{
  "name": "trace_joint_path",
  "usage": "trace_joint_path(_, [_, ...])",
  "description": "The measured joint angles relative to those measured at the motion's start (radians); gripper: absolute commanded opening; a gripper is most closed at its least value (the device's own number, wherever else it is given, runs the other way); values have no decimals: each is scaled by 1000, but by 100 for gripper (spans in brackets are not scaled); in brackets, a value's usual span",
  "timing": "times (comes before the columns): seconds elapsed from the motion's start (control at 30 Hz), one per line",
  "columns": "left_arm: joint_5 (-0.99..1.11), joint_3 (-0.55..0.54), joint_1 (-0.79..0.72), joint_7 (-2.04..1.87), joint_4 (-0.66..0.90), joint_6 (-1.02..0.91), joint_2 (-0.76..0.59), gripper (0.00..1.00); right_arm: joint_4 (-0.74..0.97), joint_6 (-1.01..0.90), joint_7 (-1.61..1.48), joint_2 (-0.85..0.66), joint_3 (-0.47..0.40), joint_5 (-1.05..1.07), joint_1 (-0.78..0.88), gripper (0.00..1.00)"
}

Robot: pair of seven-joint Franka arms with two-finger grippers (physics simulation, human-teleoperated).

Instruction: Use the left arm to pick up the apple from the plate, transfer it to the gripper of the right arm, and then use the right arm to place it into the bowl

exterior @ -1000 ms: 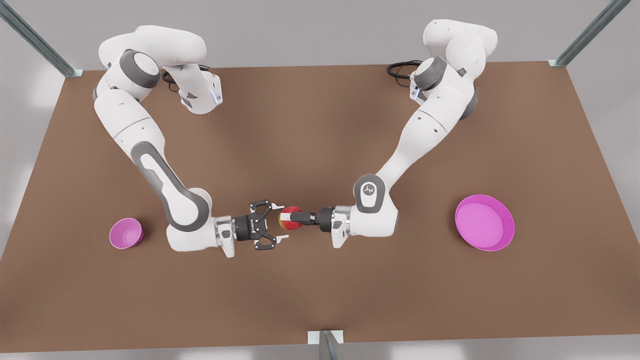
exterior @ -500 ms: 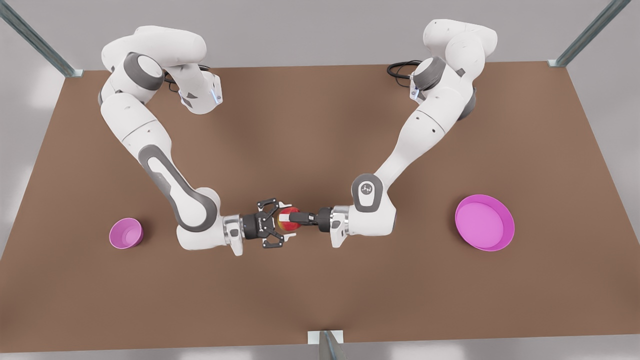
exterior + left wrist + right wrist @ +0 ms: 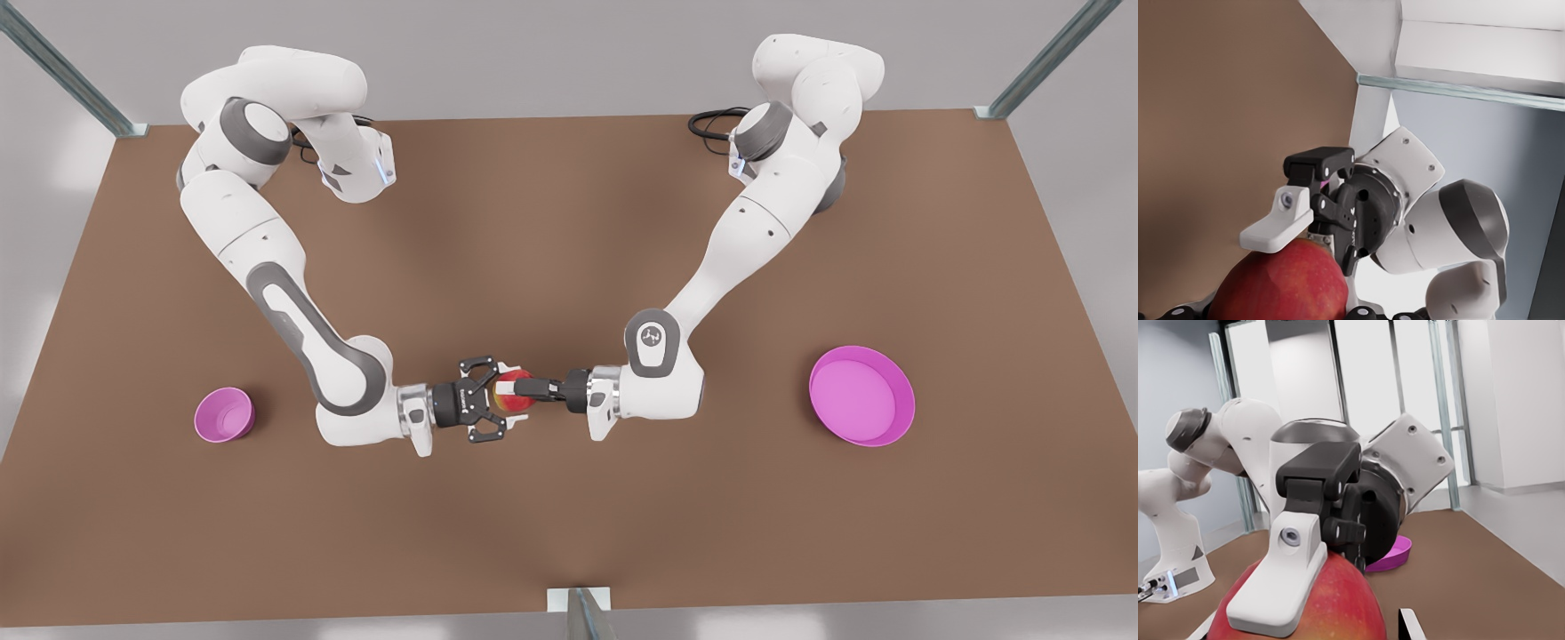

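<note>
Nudged closer, the right claw (image 3: 504, 396) gapes around the round red apple (image 3: 516, 405) pinched in the left claw (image 3: 508, 388).

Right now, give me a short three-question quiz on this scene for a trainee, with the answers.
1. True or false: the apple lies on the plate.
2. Which dish has nothing in it? A: plate only. B: bowl only. C: both.
3. Fill in: the bowl stands at the front view's ____ side.

Key:
1. False. The left pincer grips the apple in mid-air, with the right pincer up against it.
2. C.
3. Left.
</note>
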Motion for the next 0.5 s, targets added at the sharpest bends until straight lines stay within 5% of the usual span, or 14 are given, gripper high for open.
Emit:
trace_joint_path(0.07, [0,0,-2,0,0,0,1,68,0,-1,-1,0,2,1,-1,89])
trace_joint_path(0.3, [1,1,-4,1,0,1,0,68,-1,-3,-1,1,3,1,0,64])
trace_joint_path(0.5, [0,1,-5,0,0,2,0,69,-1,-4,0,1,3,-1,-1,58])
